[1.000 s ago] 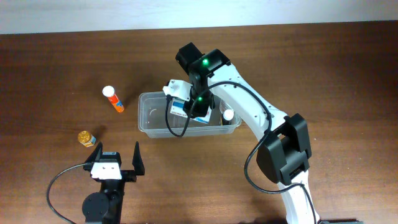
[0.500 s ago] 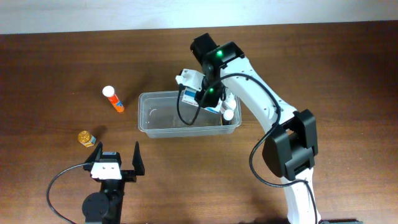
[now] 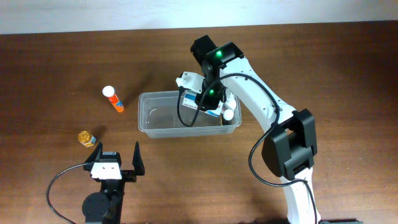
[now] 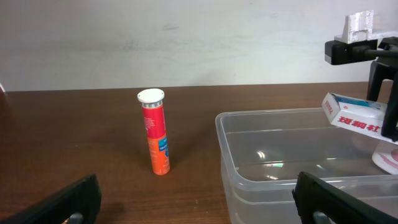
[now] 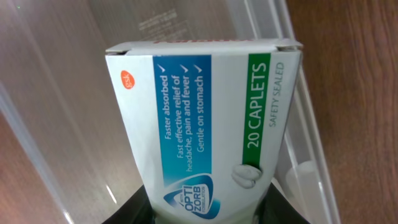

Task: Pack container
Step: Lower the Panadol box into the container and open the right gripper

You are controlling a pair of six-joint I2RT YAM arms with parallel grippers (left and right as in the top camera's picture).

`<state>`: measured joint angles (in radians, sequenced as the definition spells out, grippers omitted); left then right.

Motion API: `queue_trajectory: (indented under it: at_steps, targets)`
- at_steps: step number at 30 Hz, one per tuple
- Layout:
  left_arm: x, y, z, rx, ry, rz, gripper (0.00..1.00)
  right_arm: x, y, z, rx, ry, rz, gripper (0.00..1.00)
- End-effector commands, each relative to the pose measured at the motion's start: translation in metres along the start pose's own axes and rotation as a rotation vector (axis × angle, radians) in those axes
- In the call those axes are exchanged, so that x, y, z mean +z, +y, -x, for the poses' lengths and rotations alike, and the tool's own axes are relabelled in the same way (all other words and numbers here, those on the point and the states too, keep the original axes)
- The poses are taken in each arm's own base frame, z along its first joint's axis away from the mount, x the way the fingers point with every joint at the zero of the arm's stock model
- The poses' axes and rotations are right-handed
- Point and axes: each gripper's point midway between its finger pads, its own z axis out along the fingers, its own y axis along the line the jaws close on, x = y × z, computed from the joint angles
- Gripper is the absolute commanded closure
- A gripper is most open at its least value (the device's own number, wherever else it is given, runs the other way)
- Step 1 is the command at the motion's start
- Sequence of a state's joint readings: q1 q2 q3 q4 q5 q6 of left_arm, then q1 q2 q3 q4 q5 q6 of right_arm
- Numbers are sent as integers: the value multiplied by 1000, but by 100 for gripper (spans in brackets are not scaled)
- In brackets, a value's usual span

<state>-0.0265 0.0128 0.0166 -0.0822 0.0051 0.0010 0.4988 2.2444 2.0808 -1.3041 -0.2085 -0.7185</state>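
Looks like a robotics lab bench. Shows in the bare brown wood-grain worktop (image 3: 50, 62) under the clear container (image 3: 158, 115), the blank white wall (image 4: 186, 43) behind the container, a white-and-black robot arm (image 3: 255, 102) reaching over it, a black cable (image 3: 53, 185) looping front-left of it, and a few staged pharmacy items: caplet box (image 5: 199, 124) over it, orange tube (image 3: 113, 99) and small bottle (image 3: 86, 138) left of it.

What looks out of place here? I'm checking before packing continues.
Nothing spilled or damaged. Only the caplet box, held by the right gripper, hangs tilted above the container.
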Motion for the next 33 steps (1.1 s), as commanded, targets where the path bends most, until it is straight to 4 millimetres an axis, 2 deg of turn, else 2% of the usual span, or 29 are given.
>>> queue_trajectory:
  at_steps: [1, 7, 17, 20, 21, 28, 33]
  targets:
    - [0, -2, -2, 15, 0, -11, 1, 5, 6, 1, -11, -1, 32, 65]
    - [0, -2, -2, 15, 0, -11, 0, 4, 13, 0, -43, -6, 65, 65]
    - [0, -2, -2, 15, 0, -11, 1, 5, 13, 1, -68, -6, 64, 65]
    - [0, -2, -2, 15, 0, -11, 1, 5, 13, 1, -78, -6, 63, 61]
    - [0, -2, -2, 15, 0, -11, 1, 5, 13, 1, -87, -7, 62, 56]
    - [0, -2, -2, 15, 0, -11, 1, 5, 11, 2, -88, -12, 56, 42]
    - [0, -2, -2, 15, 0, -11, 0, 5, 9, 4, -91, -18, 47, 37]
